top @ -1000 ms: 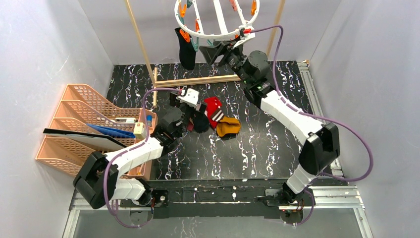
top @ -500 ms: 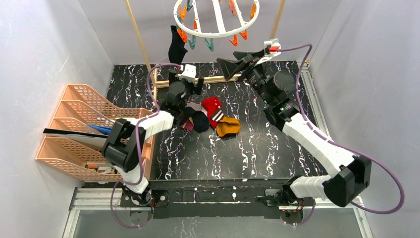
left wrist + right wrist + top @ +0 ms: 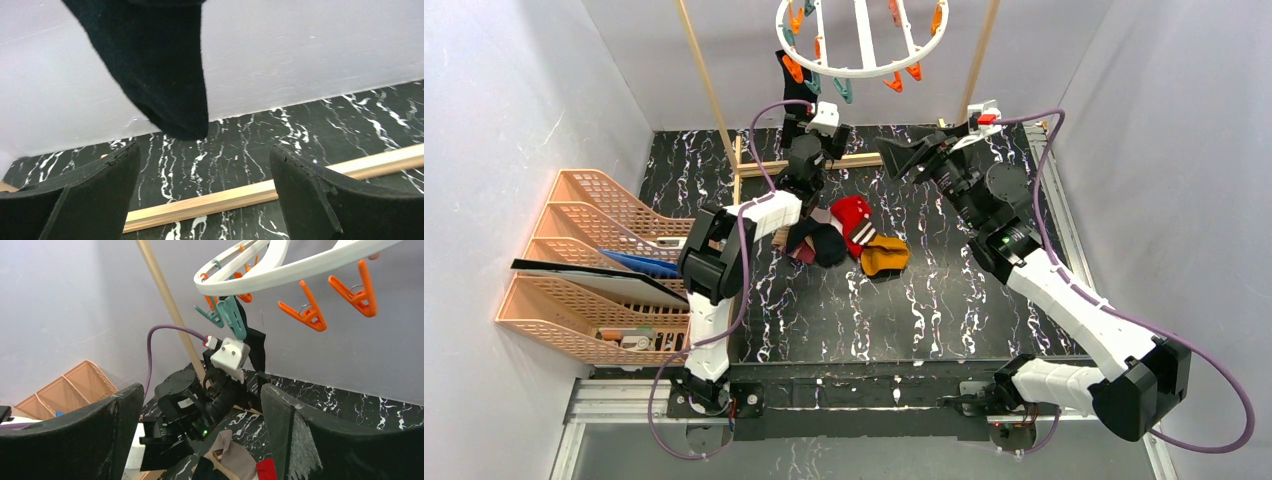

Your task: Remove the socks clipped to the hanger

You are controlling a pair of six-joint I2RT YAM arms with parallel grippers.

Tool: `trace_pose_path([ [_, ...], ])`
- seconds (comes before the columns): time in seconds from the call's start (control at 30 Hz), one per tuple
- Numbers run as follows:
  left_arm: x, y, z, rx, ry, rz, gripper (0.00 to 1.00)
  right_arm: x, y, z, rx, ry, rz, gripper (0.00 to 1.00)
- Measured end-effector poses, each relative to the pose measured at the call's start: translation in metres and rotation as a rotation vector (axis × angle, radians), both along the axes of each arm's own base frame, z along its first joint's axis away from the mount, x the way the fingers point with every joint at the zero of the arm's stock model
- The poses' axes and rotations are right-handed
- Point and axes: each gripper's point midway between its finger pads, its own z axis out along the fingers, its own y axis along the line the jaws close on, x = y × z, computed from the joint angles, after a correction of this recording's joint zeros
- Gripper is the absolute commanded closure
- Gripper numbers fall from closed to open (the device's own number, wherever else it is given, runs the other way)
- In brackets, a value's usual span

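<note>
The white hanger ring (image 3: 864, 70) hangs at the top with orange and teal clothespins. One black sock (image 3: 786, 66) is still clipped at its left side. My left gripper (image 3: 810, 128) is open and empty just below that sock. In the left wrist view the sock's toe (image 3: 155, 70) hangs above and between the open fingers (image 3: 90, 195). My right gripper (image 3: 909, 150) is open and empty, below and right of the ring. Its view shows the ring (image 3: 280, 265), the pins (image 3: 306, 311) and the sock (image 3: 256, 347) behind the left wrist. Loose socks (image 3: 852, 235) lie piled on the table.
The wooden rack's post (image 3: 709, 85) and base bar (image 3: 824, 162) stand under the ring. Orange paper trays (image 3: 604, 260) sit at the left. Grey walls close in the back and both sides.
My left arm has moved from the sock pile over to the hanging black sock. My right gripper has come away from the ring and moved down and right, open.
</note>
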Motion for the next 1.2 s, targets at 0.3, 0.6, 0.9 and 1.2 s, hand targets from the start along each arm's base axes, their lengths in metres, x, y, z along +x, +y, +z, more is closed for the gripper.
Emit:
trace_pose_path([
  [0.3, 0.023, 0.038, 0.003, -0.008, -0.018, 0.235, 0.02, -0.003, -0.003, 0.001, -0.002, 0.001, -0.001, 0.05],
  [0.6, 0.061, 0.071, -0.009, -0.077, -0.025, 0.308, 0.45, -0.004, -0.003, -0.003, -0.015, 0.015, 0.000, 0.05],
  [0.9, 0.079, 0.098, -0.018, -0.158, -0.014, 0.196, 1.00, -0.004, -0.001, -0.008, -0.027, 0.029, 0.009, 0.05],
  [1.2, 0.018, 0.074, -0.043, -0.179, 0.059, -0.004, 1.00, -0.005, 0.003, -0.010, -0.031, 0.034, 0.029, 0.05],
])
